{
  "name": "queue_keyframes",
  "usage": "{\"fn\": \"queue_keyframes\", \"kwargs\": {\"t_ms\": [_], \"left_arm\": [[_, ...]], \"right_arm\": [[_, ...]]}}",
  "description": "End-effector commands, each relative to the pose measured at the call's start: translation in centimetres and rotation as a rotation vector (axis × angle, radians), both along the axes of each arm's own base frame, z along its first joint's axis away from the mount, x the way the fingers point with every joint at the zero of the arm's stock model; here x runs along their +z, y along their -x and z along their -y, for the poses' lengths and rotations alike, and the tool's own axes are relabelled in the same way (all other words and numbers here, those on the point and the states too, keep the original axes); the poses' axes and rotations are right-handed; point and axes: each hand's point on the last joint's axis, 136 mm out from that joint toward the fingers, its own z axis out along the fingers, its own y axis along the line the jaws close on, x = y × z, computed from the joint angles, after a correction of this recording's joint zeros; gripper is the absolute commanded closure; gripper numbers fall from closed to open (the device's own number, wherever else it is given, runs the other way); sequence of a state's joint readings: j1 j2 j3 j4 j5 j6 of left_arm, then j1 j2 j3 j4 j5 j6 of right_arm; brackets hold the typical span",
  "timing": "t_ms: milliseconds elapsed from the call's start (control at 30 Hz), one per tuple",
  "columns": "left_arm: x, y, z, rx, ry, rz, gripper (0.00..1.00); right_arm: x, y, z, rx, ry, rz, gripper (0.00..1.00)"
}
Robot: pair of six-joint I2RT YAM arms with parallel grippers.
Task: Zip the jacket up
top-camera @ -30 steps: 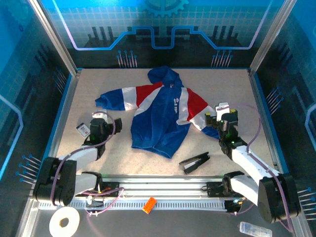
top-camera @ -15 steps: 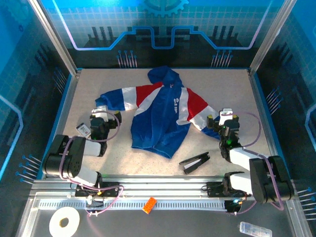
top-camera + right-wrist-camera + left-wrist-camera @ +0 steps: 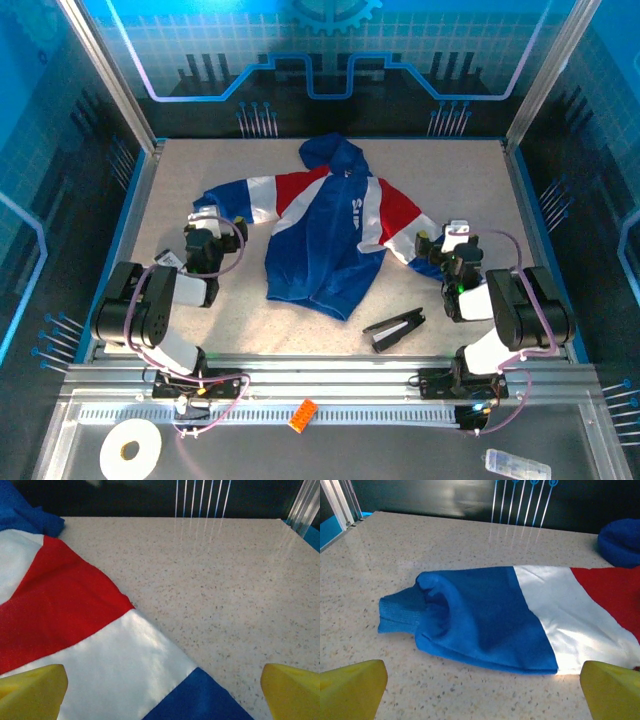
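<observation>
Overhead, from the top external camera, the jacket (image 3: pixel 330 235) lies flat near the middle of the speckled worktop (image 3: pixel 470 180). Its hood points to the far edge and its sleeves are spread to either side. Red and white bands cross the shoulders and both sleeves, and the lower body is rumpled. The left gripper (image 3: pixel 206 232) sits just near of the left sleeve's cuff. The right gripper (image 3: pixel 447 243) sits at the end of the right sleeve. A black hinged tool (image 3: pixel 393 328) lies on the worktop near of the jacket's hem, apart from it. A white tape roll (image 3: pixel 130 450) rests on the ledge by the arm bases.

Next, the left wrist camera shows the left gripper (image 3: pixel 480 697) spread wide, its yellow fingertips (image 3: pixel 350 690) in the bottom corners. Ahead lies the left sleeve (image 3: pixel 485 625) with its ribbed blue cuff on the left, then the white and red bands.

Finally, the right wrist camera shows the right gripper (image 3: pixel 160 697) equally wide, one fingertip (image 3: pixel 292 690) over bare worktop and the other over fabric. The right sleeve (image 3: pixel 100 655) runs between them, red, white, then blue; whether the fingers touch it I cannot tell.
</observation>
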State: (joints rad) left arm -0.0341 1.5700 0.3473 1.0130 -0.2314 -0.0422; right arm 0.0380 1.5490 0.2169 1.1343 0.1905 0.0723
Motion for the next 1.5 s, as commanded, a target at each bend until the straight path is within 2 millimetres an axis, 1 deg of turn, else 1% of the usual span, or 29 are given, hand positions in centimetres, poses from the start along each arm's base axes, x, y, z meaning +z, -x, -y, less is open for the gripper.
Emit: {"fn": "queue_keyframes", "kwargs": {"t_ms": [0, 100, 167, 267, 367, 433, 667, 800, 1467], "left_arm": [[0.0, -0.1, -0.3, 0.004, -0.013, -0.021, 0.01], [0.0, -0.1, -0.4, 0.004, -0.014, -0.019, 0.01], [0.0, -0.1, -0.4, 0.004, -0.014, -0.019, 0.01], [0.0, -0.1, -0.3, 0.0, -0.015, -0.021, 0.01], [-0.1, -0.3, 0.6, -0.045, -0.028, -0.03, 0.01], [0.0, -0.3, 0.7, -0.049, -0.029, -0.029, 0.01], [-0.1, -0.3, 0.7, -0.049, -0.027, -0.029, 0.01], [-0.1, -0.3, 0.7, -0.048, -0.027, -0.029, 0.01], [-0.1, -0.4, 0.7, -0.05, -0.026, -0.03, 0.01]], "right_arm": [[2.0, -1.6, -0.2, 0.02, -0.008, 0.041, 0.0], [1.4, -3.1, -1.7, 0.085, 0.024, -0.042, 0.0], [1.4, -3.2, -2.2, 0.098, 0.048, -0.044, 0.0], [1.4, -3.2, -2.3, 0.099, 0.046, -0.044, 0.0], [1.4, -3.2, -2.2, 0.099, 0.047, -0.043, 0.0], [1.5, -3.3, -2.3, 0.101, 0.047, -0.041, 0.0], [1.4, -3.2, -2.3, 0.107, 0.05, -0.044, 0.0], [1.3, -3.3, -3.2, 0.158, 0.05, -0.052, 0.0], [1.3, -3.3, -3.4, 0.184, 0.037, -0.056, 0.0]]}}
